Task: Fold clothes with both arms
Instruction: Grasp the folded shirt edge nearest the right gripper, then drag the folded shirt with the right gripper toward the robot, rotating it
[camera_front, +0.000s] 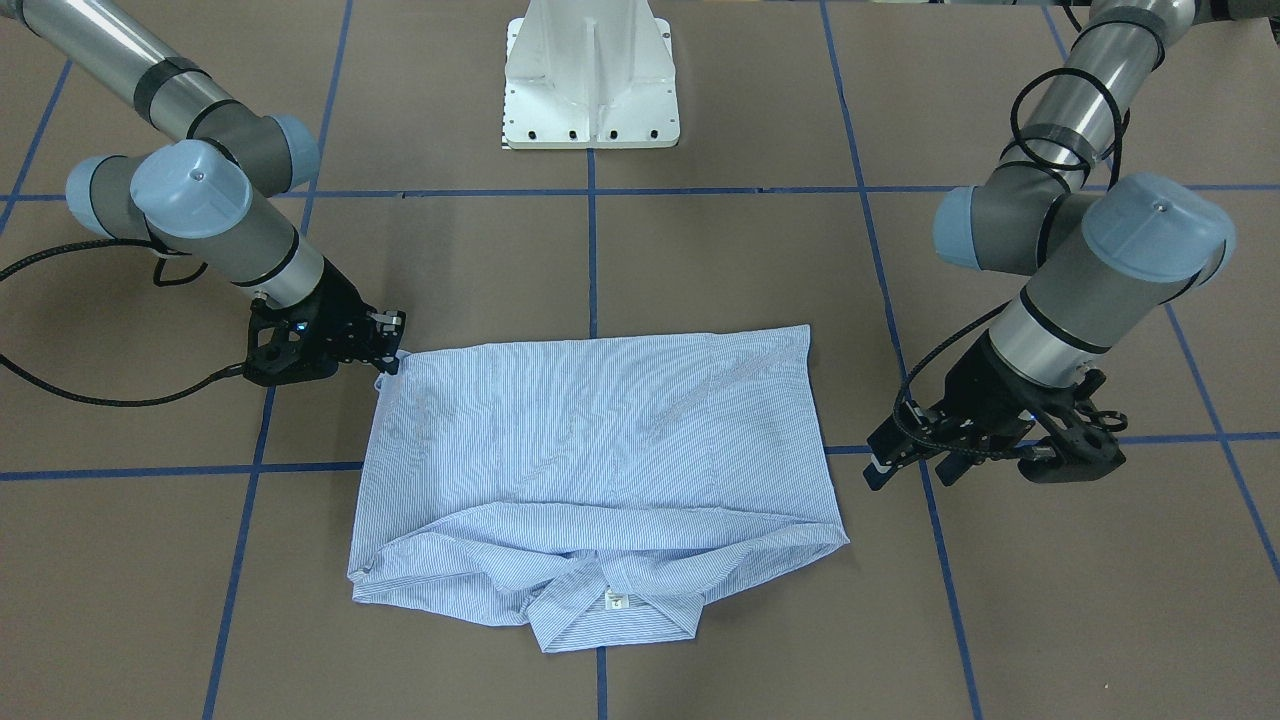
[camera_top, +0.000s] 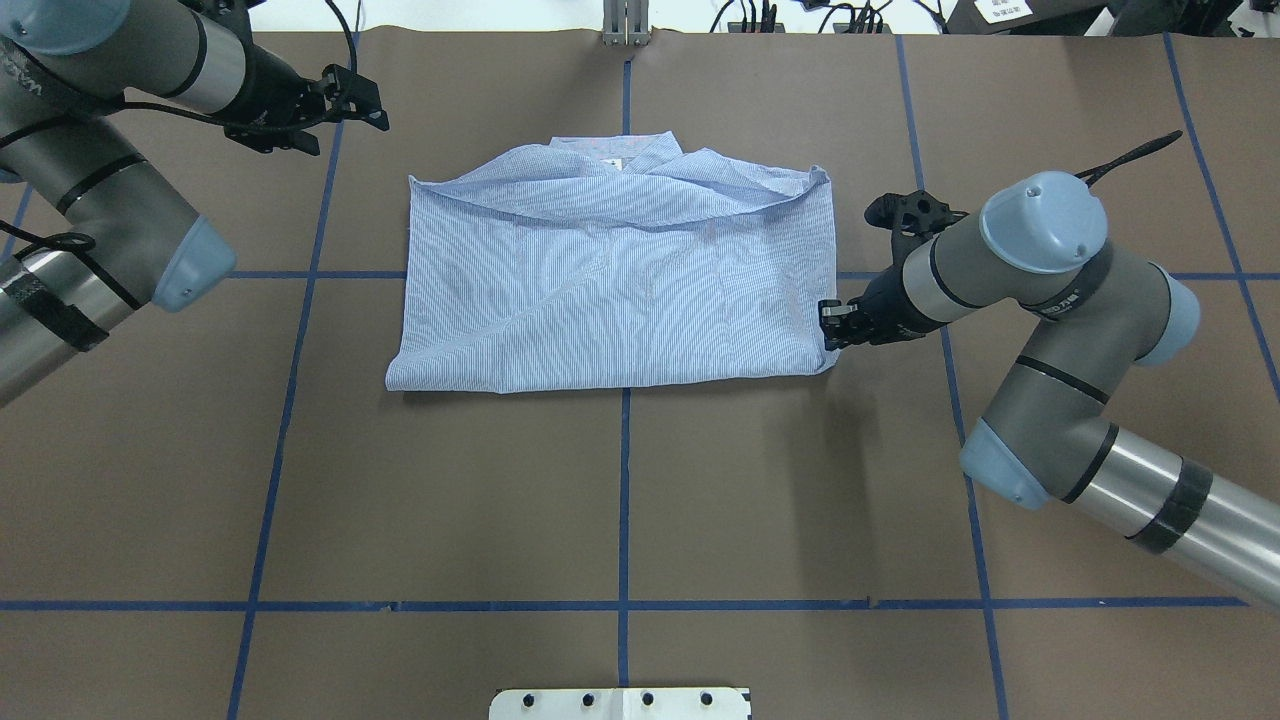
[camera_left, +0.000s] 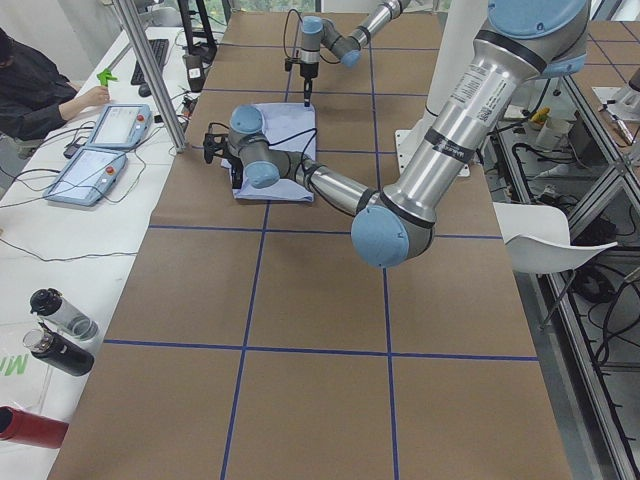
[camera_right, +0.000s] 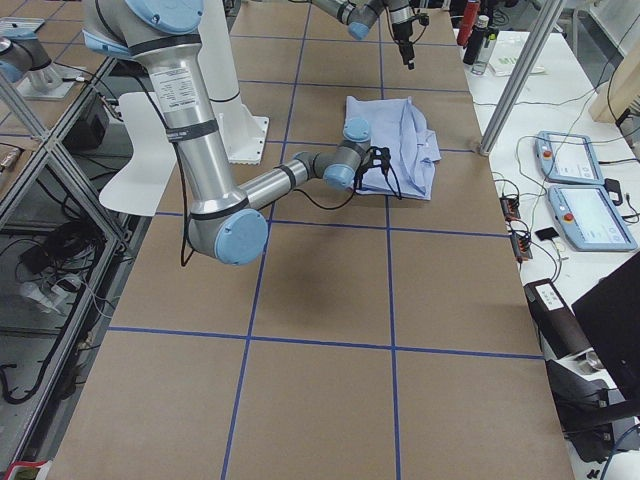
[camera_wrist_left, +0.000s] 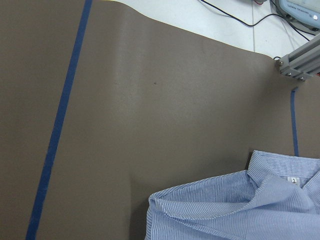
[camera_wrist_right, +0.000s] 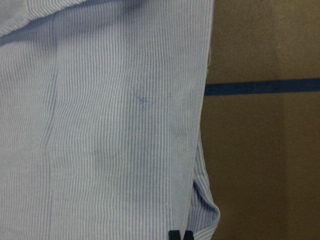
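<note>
The brown desk (camera_top: 620, 500), crossed by blue tape lines (camera_top: 623, 480), carries the striped shirt (camera_top: 620, 290), which is folded into a rectangle at its middle with the collar (camera_top: 625, 158) on the side far from the robot. The right arm (camera_top: 1040, 260) reaches low to the shirt's near corner, where the right claw (camera_top: 828, 335) is pinched closed on the fabric edge. The left claw (camera_top: 376, 103) hangs spread apart and empty, off the shirt's collar-side corner.

Single readable mark: a numeral on the shirt's tag.
The small white neck label (camera_wrist_left: 293, 180) at the top edge of the striped shirt (camera_wrist_left: 220, 212) carries what reads as "2"; other printing elsewhere is too small to read.
</note>
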